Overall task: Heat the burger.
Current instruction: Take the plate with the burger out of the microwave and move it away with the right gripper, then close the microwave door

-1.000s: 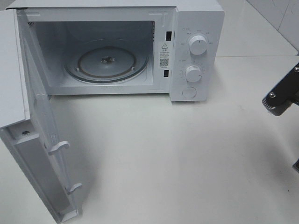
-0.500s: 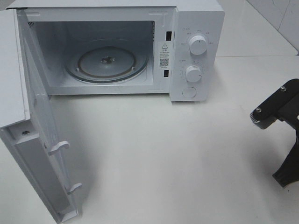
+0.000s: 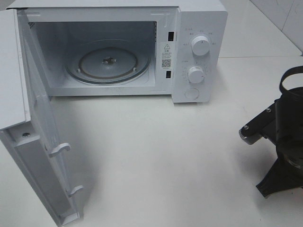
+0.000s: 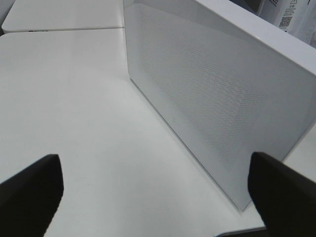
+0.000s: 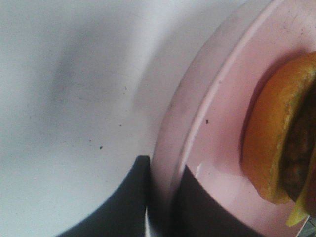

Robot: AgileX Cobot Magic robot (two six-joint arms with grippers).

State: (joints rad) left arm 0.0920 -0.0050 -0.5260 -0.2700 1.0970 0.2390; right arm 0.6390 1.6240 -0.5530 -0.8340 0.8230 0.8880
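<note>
The burger (image 5: 276,138) lies on a round pink plate (image 5: 217,128) in the right wrist view; I see its golden-brown bun, dark patty and a bit of yellow cheese. My right gripper (image 5: 164,165) is shut on the plate's rim, one finger under it and one on top. The right arm (image 3: 284,137) is at the right edge of the exterior high view, where burger and plate are hidden. My left gripper (image 4: 153,163) is open and empty, facing the outside of the microwave door (image 4: 207,84).
The white microwave (image 3: 199,28) stands at the back with its door (image 3: 42,142) swung wide open to the left. Its glass turntable (image 3: 108,62) is bare. Two knobs (image 3: 200,46) sit on its right panel. White tabletop (image 3: 156,151) lies in front.
The right arm has moved in from the right edge toward the left and lower in the exterior high view. The microwave and its door have not moved.
</note>
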